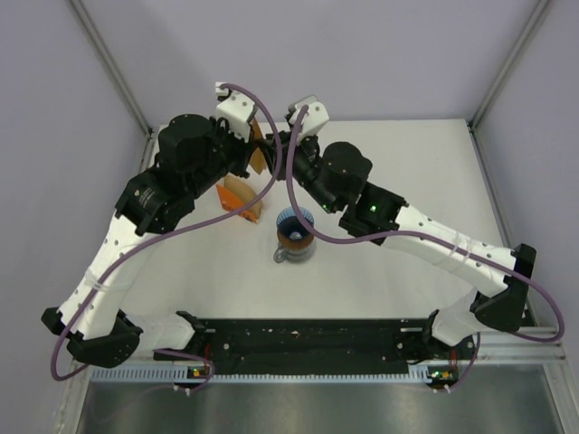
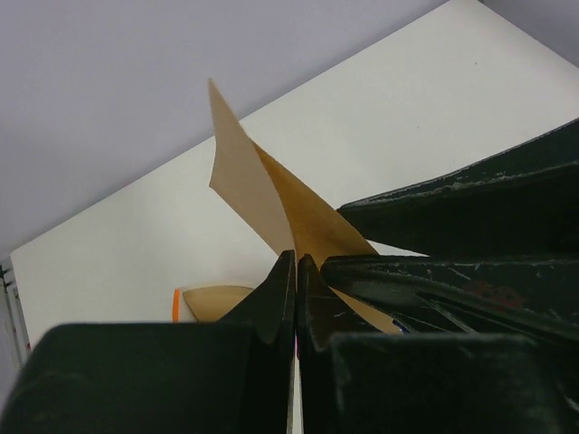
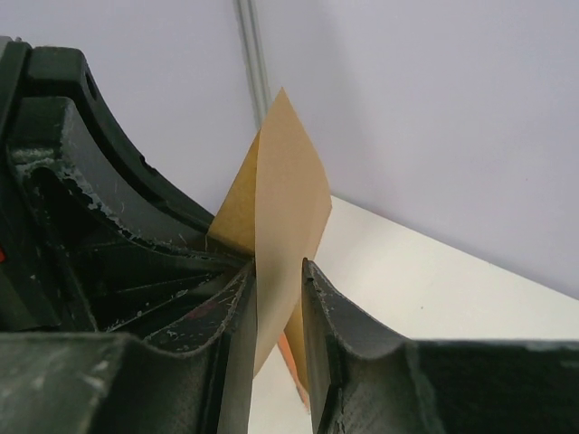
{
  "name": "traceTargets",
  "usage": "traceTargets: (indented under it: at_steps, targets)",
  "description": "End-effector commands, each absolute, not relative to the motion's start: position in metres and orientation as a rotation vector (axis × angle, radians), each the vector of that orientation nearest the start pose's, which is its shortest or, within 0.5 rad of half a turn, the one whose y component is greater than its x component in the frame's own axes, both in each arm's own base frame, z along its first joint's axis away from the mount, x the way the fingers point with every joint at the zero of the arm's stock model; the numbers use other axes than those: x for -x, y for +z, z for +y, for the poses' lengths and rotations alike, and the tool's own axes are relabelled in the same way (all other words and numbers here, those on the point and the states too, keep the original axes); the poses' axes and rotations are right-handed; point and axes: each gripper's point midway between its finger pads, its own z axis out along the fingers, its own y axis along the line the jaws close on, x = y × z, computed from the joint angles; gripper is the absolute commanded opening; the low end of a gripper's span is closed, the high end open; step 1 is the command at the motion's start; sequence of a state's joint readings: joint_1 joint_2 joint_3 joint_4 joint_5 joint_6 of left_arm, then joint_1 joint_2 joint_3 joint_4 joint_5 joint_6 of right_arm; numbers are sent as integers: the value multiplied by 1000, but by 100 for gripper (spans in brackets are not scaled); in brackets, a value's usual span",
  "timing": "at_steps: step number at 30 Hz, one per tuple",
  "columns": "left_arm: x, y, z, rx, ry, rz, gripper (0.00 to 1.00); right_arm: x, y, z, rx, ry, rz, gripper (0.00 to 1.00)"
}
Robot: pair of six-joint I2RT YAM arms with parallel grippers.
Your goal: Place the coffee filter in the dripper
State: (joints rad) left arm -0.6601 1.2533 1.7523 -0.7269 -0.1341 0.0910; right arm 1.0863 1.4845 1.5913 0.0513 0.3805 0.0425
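Coffee filter (image 3: 276, 226) held aloft at far centre, pinched by left gripper (image 2: 296, 271), right gripper (image 3: 276, 289) part open around it. Dripper (image 1: 295, 228) on jug (image 1: 294, 249) nearer, just right of filter pack (image 1: 240, 197).

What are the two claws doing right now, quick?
Left gripper: closed on the coffee filter.
Right gripper: part open around the same filter.

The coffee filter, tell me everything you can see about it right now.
The coffee filter is thin tan-brown paper, its two layers fanning apart. It is held in the air behind the dripper, pinched from one side: the left gripper is shut on one edge, the right gripper is part open around another.
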Motion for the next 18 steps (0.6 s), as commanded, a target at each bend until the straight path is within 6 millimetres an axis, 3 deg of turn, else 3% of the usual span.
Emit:
traceTargets:
  at_steps: [1, 7, 11, 18]
  targets:
    - [-285, 462, -195, -527, -361, 1660, 0, -283, 476, 399, 413, 654, 1335, 25]
    - [-288, 467, -188, -477, -338, 1663, 0, -293, 463, 402, 393, 611, 1368, 23]
    - [-290, 464, -184, -464, -313, 1674, 0, -302, 462, 392, 374, 520, 1364, 0]
    - [-306, 472, -151, -419, -69, 1621, 0, -311, 470, 360, 301, 379, 1358, 0]
